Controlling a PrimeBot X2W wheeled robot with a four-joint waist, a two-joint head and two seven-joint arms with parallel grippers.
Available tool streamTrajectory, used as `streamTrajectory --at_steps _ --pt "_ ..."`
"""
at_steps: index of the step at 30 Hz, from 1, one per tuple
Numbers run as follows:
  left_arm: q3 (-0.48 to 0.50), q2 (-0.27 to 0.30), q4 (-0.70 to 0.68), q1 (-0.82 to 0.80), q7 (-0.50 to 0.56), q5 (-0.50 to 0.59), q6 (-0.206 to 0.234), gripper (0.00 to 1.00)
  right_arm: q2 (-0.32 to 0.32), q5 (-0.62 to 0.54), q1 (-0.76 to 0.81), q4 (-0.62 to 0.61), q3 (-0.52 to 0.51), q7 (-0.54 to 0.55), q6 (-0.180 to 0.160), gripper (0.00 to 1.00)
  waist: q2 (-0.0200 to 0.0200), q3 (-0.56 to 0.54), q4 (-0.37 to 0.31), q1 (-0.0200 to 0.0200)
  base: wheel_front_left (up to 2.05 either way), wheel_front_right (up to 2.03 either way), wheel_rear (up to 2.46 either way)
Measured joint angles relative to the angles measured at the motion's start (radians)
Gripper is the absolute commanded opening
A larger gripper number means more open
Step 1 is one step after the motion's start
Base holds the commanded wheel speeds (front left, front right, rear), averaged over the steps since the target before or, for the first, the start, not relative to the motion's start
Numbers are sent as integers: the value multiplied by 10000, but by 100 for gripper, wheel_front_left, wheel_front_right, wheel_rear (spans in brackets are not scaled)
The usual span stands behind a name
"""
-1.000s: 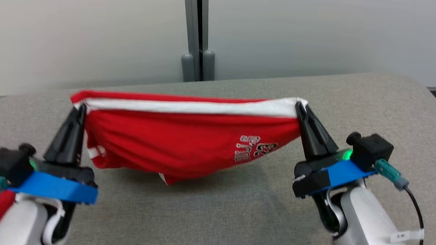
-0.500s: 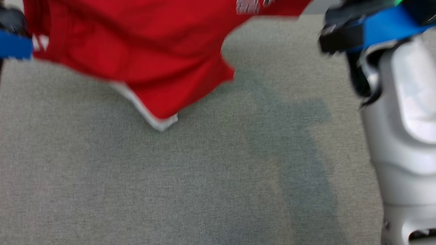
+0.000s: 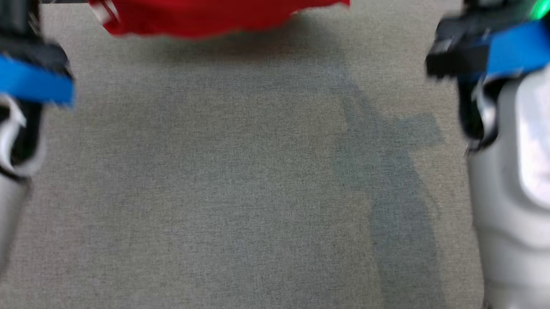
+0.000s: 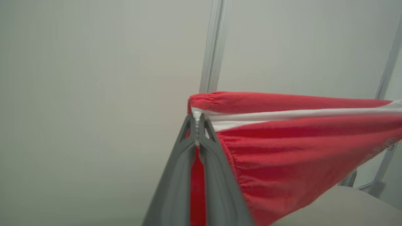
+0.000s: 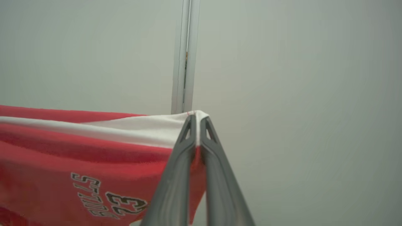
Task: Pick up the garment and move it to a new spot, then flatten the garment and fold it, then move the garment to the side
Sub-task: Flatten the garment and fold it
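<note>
Left gripper (image 4: pixel 198 121) is clamped tight on 1 corner of the red garment (image 4: pixel 298 150), right at its white band. Right gripper (image 5: pixel 195 121) pinches the opposite corner. The garment hangs stretched between the 2 over the grey desk (image 3: pixel 231 194), with its printed lettering towards the right gripper's end.

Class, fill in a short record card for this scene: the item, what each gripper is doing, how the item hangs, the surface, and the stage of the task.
item: garment, red with a white band and printed lettering
left gripper: shut on one end of the band
right gripper: shut on the other end
hang: stretched between both grippers, body sagging below the band
surface: grey table
stage: picked up, not yet flattened or folded
</note>
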Motion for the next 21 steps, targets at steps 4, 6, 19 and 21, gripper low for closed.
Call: streamTrajectory --at_steps 4,6,19,21 --pt "-268 -433 579 1934 0 -144 2 0 -10 523 2059 -376 470 0 -2 0 0 -188 -23 -1 0 0 0" --pt "-439 -646 819 2934 0 -113 4 0 -29 688 3209 -500 731 2 -4 0 -2 -344 -46 -2 0 0 0" --pt "207 -2272 1630 7100 0 58 2 0 -23 1885 8464 -1151 1078 12 -4 0 -6 -2195 -13 -5 0 0 0" --pt "357 -2456 1676 7457 0 224 2 0 -21 1896 8824 -1055 1091 12 -4 0 -5 -2540 -12 -4 0 0 0"
